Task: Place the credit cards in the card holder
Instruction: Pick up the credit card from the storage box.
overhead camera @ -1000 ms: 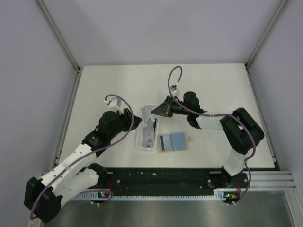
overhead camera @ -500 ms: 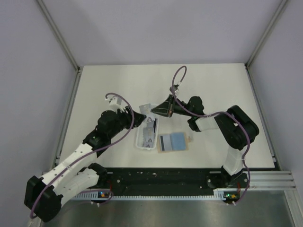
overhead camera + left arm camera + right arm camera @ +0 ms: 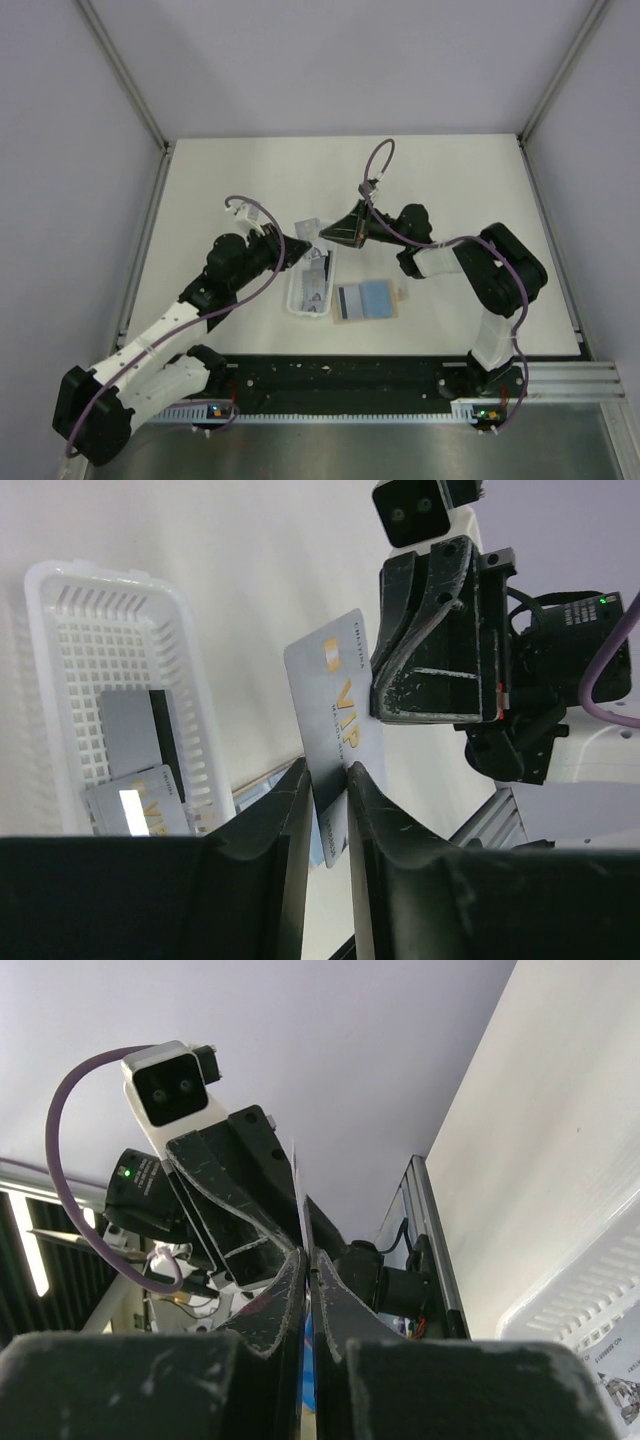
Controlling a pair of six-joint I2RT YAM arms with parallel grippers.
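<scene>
Since a second ago the left gripper (image 3: 328, 768) has moved in from the left toward the raised card, and the right arm's elbow has moved slightly to the left. The right arm's pose has not changed in the last half second.

The card holder (image 3: 375, 297) lies nearest the arm bases. It is open on the table (image 3: 450, 180) with its light blue inside up. A striped card (image 3: 348, 302) rests on its left half.

Just left of the holder is a white mesh basket (image 3: 293, 285). In the left wrist view it holds a grey card (image 3: 128, 725) with a dark band along one edge. A second VIP card (image 3: 135, 805) overlaps the grey card's near corner.

Above the basket's far end, the VIP card (image 3: 335, 695) hangs in the air between the two grippers. The right gripper (image 3: 324, 236) is clenched on the card's right edge, and its own camera shows the card edge-on, rising from between the closed fingers. The left fingers flank the card's lower end with a narrow gap. I cannot tell whether they are pressing on it.

The basket sits directly under the held card, and the card holder is further toward the right arm. The right gripper's black fingers hide the card's right margin from the left wrist camera. A purple cable (image 3: 375, 165) loops over the table behind the right gripper.
</scene>
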